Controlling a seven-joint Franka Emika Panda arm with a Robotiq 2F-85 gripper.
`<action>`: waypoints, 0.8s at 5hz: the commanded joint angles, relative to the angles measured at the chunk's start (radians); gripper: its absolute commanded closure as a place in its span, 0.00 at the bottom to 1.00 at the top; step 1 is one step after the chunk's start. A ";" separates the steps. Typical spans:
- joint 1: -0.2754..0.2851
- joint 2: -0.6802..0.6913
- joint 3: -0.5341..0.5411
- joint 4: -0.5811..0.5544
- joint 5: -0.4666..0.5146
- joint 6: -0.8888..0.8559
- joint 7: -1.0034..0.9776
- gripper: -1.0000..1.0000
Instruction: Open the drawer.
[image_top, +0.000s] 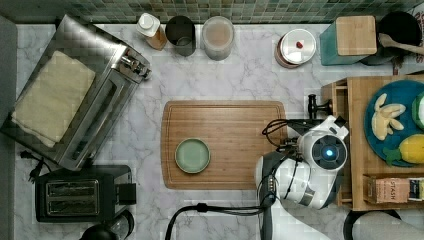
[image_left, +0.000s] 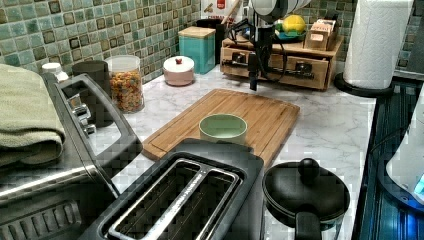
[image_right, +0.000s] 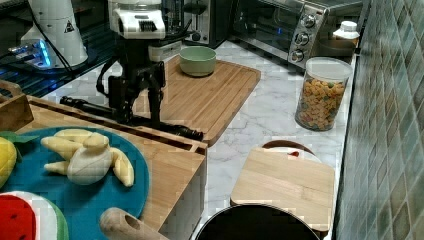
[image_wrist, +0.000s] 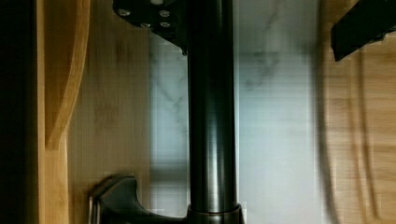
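The drawer (image_top: 340, 95) is the light bamboo front (image_right: 165, 137) of a low stand on the top view's right. Its long black bar handle (image_wrist: 211, 116) runs along that front (image_left: 285, 71). In the top view a narrow strip of the drawer sticks out past the stand's left edge. My gripper (image_right: 137, 112) points down over the handle and is open. One finger (image_wrist: 154, 21) sits close beside the bar. The other finger (image_wrist: 359, 28) stands well clear, over the cutting board's edge. The bar lies between them. In the left view the gripper (image_left: 253, 80) hangs in front of the drawer front.
A grooved cutting board (image_top: 225, 125) with a green bowl (image_top: 192, 155) lies just left of the handle in the top view. A blue plate of toy fruit (image_top: 395, 122) and a tea box (image_top: 392, 190) sit on the stand. Jars, a teal canister (image_top: 347, 40), a toaster oven (image_top: 75, 90) and a toaster (image_top: 75, 197) ring the counter.
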 joint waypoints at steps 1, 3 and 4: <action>0.225 -0.154 0.163 -0.145 -0.009 -0.109 0.268 0.00; 0.289 -0.108 0.185 -0.109 0.002 -0.112 0.354 0.00; 0.290 -0.089 0.207 -0.061 0.152 -0.175 0.259 0.00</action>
